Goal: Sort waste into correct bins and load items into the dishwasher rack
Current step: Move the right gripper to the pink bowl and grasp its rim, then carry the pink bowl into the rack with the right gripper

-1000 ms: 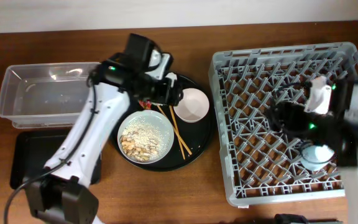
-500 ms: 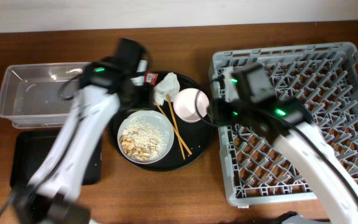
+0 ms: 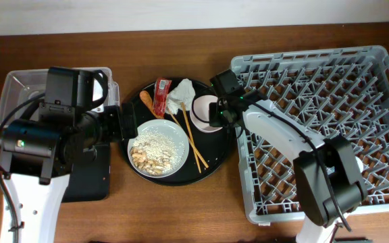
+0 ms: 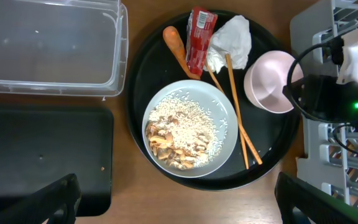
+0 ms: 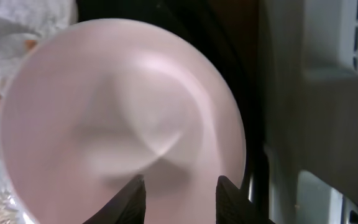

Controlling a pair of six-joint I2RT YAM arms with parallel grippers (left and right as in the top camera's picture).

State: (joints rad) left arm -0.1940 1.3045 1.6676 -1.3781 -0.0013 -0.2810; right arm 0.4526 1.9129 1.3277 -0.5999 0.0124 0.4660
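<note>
A pale plate (image 3: 159, 147) of rice and brown scraps sits on the round black tray (image 3: 215, 158). It shows in the left wrist view (image 4: 190, 127) too. The chopsticks (image 3: 191, 138) lie beside it. The red sauce packet (image 3: 161, 96) and white napkin (image 3: 181, 96) lie at the tray's far edge. My right gripper (image 3: 215, 111) is part shut, its fingertips (image 5: 180, 193) just over the white bowl (image 5: 117, 118). My left gripper (image 3: 123, 123) is wide open (image 4: 176, 186) and empty, high beside the tray's left edge. The light-blue cup is out of view.
The clear tub (image 3: 26, 88) stands at the far left, the shallow black tray (image 3: 93, 175) in front of it, partly under my left arm. The grey rack (image 3: 316, 101) fills the right side. An orange piece (image 3: 147, 101) lies by the packet.
My left arm has pulled back left off the round tray. My right arm has come from the rack to the white bowl. The red packet now lies uncovered beside the napkin.
</note>
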